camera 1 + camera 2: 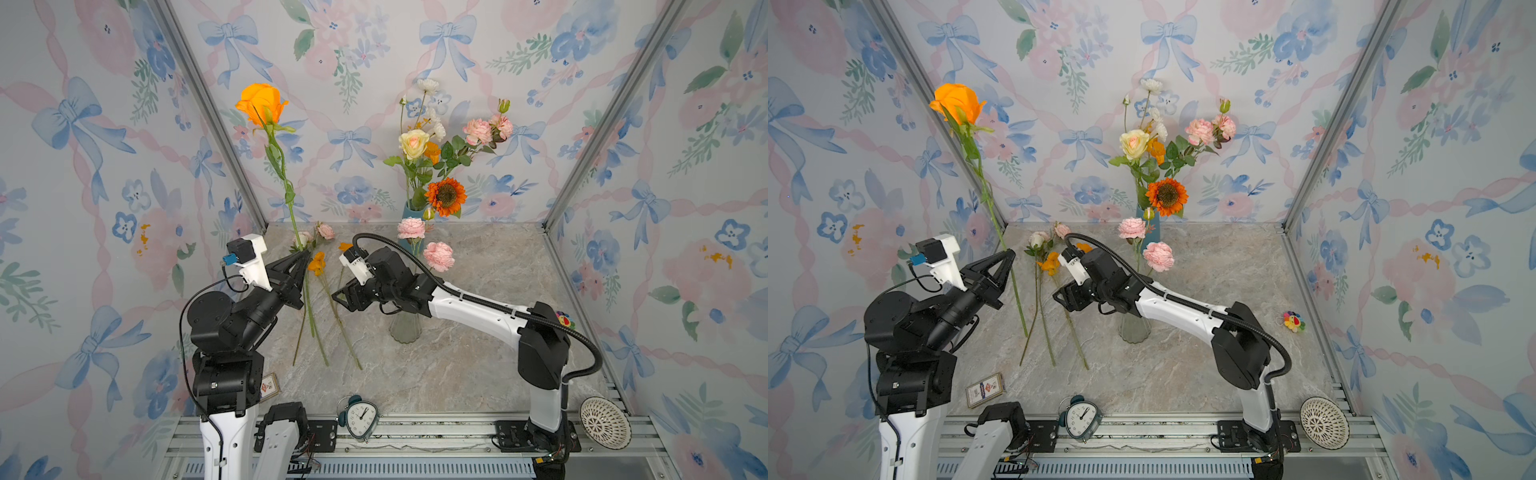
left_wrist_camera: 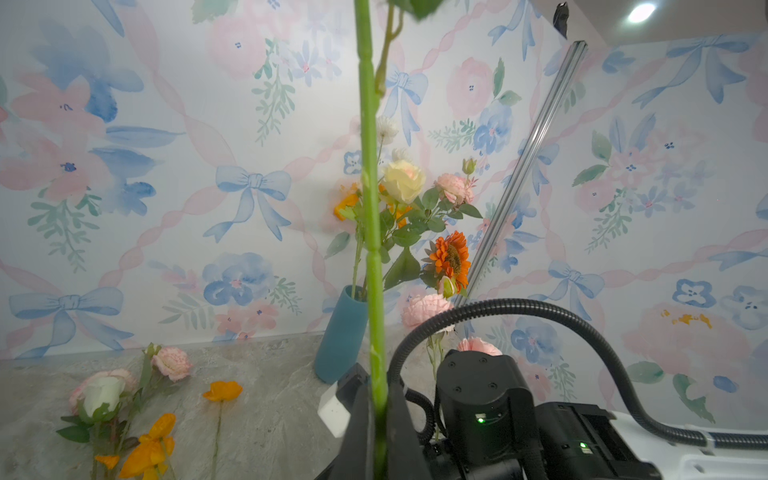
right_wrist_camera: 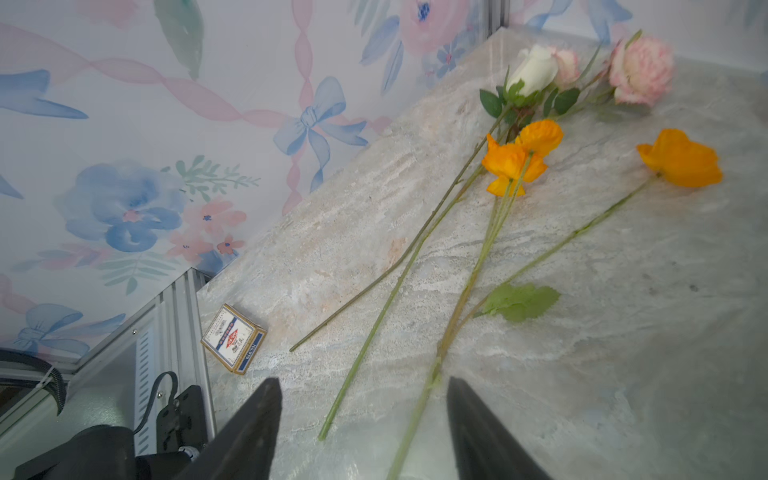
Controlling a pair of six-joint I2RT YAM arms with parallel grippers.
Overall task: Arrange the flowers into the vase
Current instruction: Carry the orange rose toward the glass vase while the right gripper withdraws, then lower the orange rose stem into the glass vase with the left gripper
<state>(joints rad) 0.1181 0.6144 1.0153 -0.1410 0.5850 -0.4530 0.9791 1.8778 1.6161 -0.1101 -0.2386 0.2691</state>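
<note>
Left arm: the left claw [image 1: 305, 254] is clenching tightly on a flower stem, above the left side of the bench.
Held flower: a long green-stemmed artificial orange rose [image 1: 262, 102] is standing almost upright in that claw. Its bloom is sitting high against the wallpaper and its stem end is hanging below the fingers. In the left wrist view the stem [image 2: 370, 166] is running straight up from between the jaws.
Right arm: the right claw [image 3: 362, 380] is hanging released over the bench, jaws apart and gripping nothing, with loose stems lying beneath it.
Surface: a grey marble-patterned bench [image 1: 457, 365] is carrying everything.
Loose flowers: a white rose [image 3: 536, 68], a pale pink carnation [image 3: 642, 68] and orange poppies [image 3: 519, 153] are lying flat side by side, blooms toward the back wall.
Back vase: a tall blue vase [image 2: 343, 332] is standing by the back wall, holding a cream rose [image 1: 413, 143], an orange sunflower with a dark centre [image 1: 446, 196], and pink and white blooms.
Front vase: a clear glass vase [image 1: 405, 328] is standing mid-bench, partly hidden behind the right arm, with two pink blooms [image 1: 438, 255] rising above it.
Front edge: a teal alarm clock [image 1: 359, 417] and a white patterned bowl [image 1: 604, 422] are sitting there.
</note>
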